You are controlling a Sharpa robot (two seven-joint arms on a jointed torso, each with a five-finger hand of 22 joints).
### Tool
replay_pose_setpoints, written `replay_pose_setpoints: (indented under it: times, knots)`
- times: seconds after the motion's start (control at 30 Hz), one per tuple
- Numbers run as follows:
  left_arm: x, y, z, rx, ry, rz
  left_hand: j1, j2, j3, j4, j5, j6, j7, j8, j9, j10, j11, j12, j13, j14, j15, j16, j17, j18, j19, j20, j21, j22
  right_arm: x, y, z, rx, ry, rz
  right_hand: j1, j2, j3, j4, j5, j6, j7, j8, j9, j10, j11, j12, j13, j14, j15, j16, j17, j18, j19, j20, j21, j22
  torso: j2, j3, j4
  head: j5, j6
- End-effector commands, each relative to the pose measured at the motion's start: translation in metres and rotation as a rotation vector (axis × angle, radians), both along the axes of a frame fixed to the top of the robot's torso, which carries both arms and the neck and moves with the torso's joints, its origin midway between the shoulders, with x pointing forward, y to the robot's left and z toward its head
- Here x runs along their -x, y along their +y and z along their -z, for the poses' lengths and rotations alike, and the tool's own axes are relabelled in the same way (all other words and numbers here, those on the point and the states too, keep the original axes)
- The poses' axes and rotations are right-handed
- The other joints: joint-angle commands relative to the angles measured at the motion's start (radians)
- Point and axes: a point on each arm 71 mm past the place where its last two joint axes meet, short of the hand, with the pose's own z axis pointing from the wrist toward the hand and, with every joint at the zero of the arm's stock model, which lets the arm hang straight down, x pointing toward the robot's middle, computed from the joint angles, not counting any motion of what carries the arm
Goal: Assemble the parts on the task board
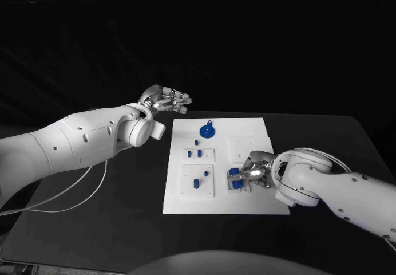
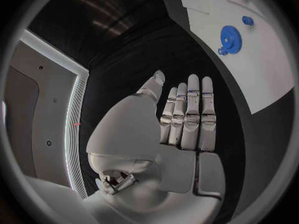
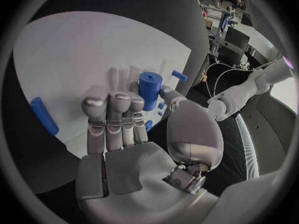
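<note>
Black table (image 1: 123,195) carries the white task board (image 1: 248,200).

The table (image 1: 107,229) is black and looks dull, not shiny. The task board (image 1: 248,197) is white, flat and smooth, and the blue gear (image 2: 230,36) and the blue cylinder (image 3: 149,89) look like smooth plastic with no shine. The left hand (image 2: 181,119) and the right hand (image 3: 118,119) look like silver metal with shiny spots, and the arms have smooth white shells that look like plastic.
</note>
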Motion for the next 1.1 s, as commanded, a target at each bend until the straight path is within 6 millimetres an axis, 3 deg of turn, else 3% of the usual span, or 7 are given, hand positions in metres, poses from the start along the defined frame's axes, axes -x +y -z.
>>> replay_pose_setpoints:
  times: [0.03, 0.27, 1.1]
  knots:
    - [0.0003, -0.0018, -0.0006, 0.014, 0.000, 0.013, -0.007, 0.007, -0.004, 0.001, -0.003, -0.008, 0.000, -0.001, 0.000, -0.008, 0.002, -0.001, 0.000, -0.006, 0.001, -0.002, 0.002, -0.009, 0.008, -0.001, 0.001, -0.001, 0.0009, -0.0003, 0.0051, 0.026, 0.013, -0.014, 0.020, 0.031, 0.132, -0.142, 0.004, 0.003, -0.001, -0.001, -0.002, 0.002, -0.005, -0.005, -0.001, -0.001, -0.006, -0.006, 0.000, -0.015, 0.058, -0.007, -0.004, 0.001, 0.000, 0.0003, -0.0014, 0.002, -0.001]
    - [0.0004, -0.0023, -0.0005, 0.015, 0.001, 0.015, -0.007, 0.007, -0.004, 0.001, -0.003, -0.008, 0.000, -0.001, 0.000, -0.008, 0.002, -0.001, 0.000, -0.006, 0.001, -0.002, 0.002, -0.009, 0.008, -0.001, 0.001, -0.001, 0.0007, 0.0012, 0.0072, 0.029, 0.020, -0.017, 0.016, 0.031, 0.113, -0.133, -0.012, 0.004, 0.000, -0.002, -0.006, 0.001, -0.004, -0.008, -0.005, -0.001, -0.005, -0.008, -0.001, -0.015, 0.058, -0.006, -0.006, 0.001, 0.000, 0.0007, -0.0013, 0.004, -0.002]
    - [0.0006, -0.0011, -0.0003, 0.014, 0.005, 0.015, -0.007, 0.008, -0.007, 0.005, -0.004, -0.009, 0.000, -0.001, 0.000, -0.008, 0.003, -0.001, 0.000, -0.006, 0.001, -0.002, 0.002, -0.009, 0.010, 0.000, 0.002, -0.016, 0.0024, 0.0052, 0.0085, 0.025, 0.028, -0.028, 0.024, 0.027, 0.084, -0.124, 0.005, 0.009, 0.000, -0.001, -0.016, 0.000, -0.004, -0.011, -0.011, -0.001, -0.006, -0.009, 0.001, -0.014, 0.058, -0.007, -0.007, 0.004, 0.000, 0.0008, -0.0014, 0.007, -0.007]
